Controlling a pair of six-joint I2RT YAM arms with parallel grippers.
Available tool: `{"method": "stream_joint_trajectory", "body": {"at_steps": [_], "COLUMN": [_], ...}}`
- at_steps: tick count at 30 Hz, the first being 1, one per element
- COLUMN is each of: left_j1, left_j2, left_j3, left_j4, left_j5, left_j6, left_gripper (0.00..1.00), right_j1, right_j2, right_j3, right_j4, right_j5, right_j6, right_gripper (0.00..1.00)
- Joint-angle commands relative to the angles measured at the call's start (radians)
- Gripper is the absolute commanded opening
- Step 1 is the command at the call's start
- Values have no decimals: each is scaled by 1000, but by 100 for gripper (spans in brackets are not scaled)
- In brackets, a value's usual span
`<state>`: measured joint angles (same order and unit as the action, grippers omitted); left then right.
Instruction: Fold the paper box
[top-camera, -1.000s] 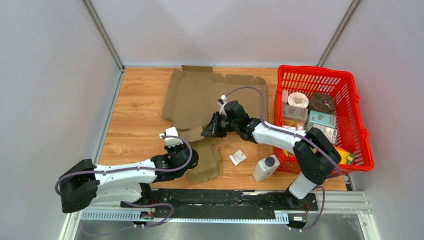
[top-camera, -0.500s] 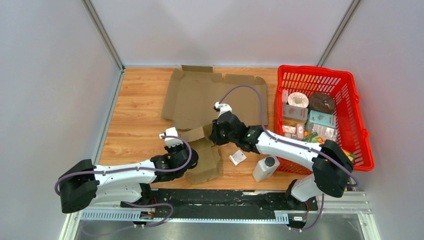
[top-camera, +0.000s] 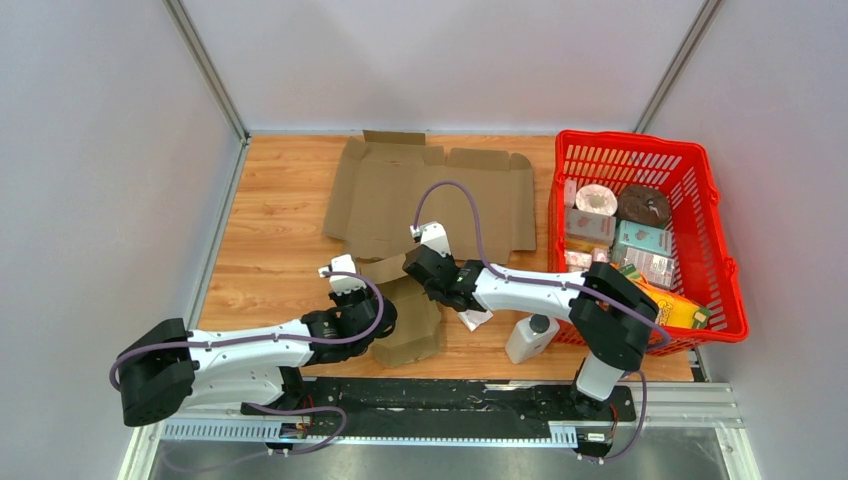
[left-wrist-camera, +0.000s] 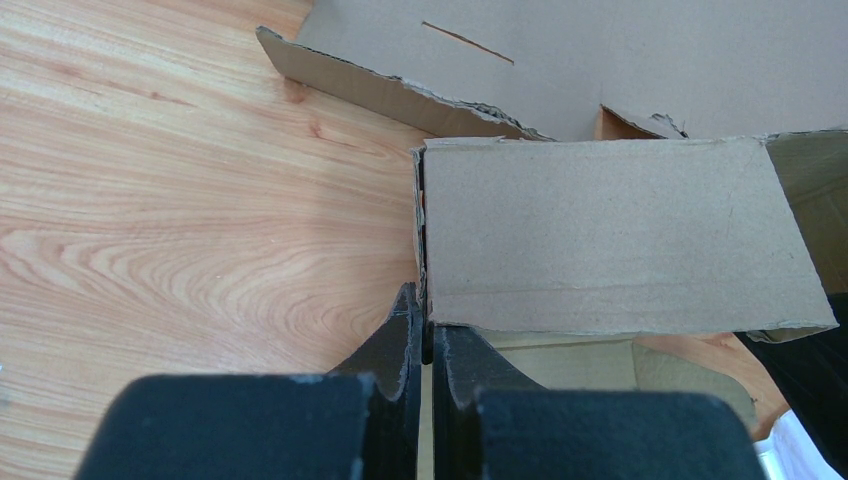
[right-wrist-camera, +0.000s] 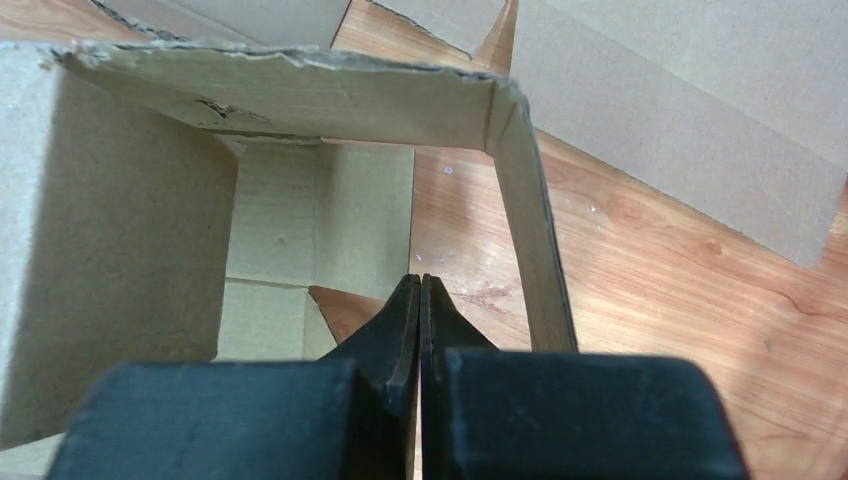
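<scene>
I logged the left gripper (left-wrist-camera: 427, 335) clamped on a wall edge of the paper box (left-wrist-camera: 600, 235), which sat on the table (top-camera: 270, 240) near the arm bases, beside a flat cardboard sheet (top-camera: 430, 195). The right gripper (right-wrist-camera: 420, 300) was closed on nothing, tips pointing into the box's open interior.

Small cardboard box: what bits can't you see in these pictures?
Top view: left wrist and right wrist cover parts of the small cardboard box.
Left wrist view: raised flap blocks most of the inside.
Right wrist view: right end effector hides some floor; left edge cuts off a wall.
</scene>
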<state>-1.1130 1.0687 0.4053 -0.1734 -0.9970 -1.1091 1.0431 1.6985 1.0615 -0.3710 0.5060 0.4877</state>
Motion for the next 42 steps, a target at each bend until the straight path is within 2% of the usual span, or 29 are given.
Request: {"method": "stream_joint_trajectory", "body": {"at_steps": [1, 5, 13, 20, 25, 31, 42], "left_j1": [-4, -5, -5, -7, -5, -7, -7], "left_j2": [17, 22, 25, 27, 40, 39, 28], "left_j3": [7, 15, 17, 18, 30, 26, 23], "left_j4": [2, -5, -6, -6, -17, -9, -12], "left_j5": [9, 9, 8, 9, 9, 9, 6], "left_j6": [0, 8, 8, 8, 8, 6, 5], "left_gripper": [0, 0, 0, 0, 0, 0, 0], "right_j1": [3, 3, 1, -6, -6, -6, -26], "right_j2": [16, 13, 33, 7, 24, 0, 44], "right_j3": [29, 29, 46, 12, 22, 2, -35], "right_j4": [41, 86, 47, 58, 75, 188, 305], "right_j5": [37, 14, 95, 100, 45, -96, -215], "right_j6": [-17, -20, -41, -41, -35, -47, -6], "right_gripper": [0, 0, 0, 1, 0, 0, 0]}}
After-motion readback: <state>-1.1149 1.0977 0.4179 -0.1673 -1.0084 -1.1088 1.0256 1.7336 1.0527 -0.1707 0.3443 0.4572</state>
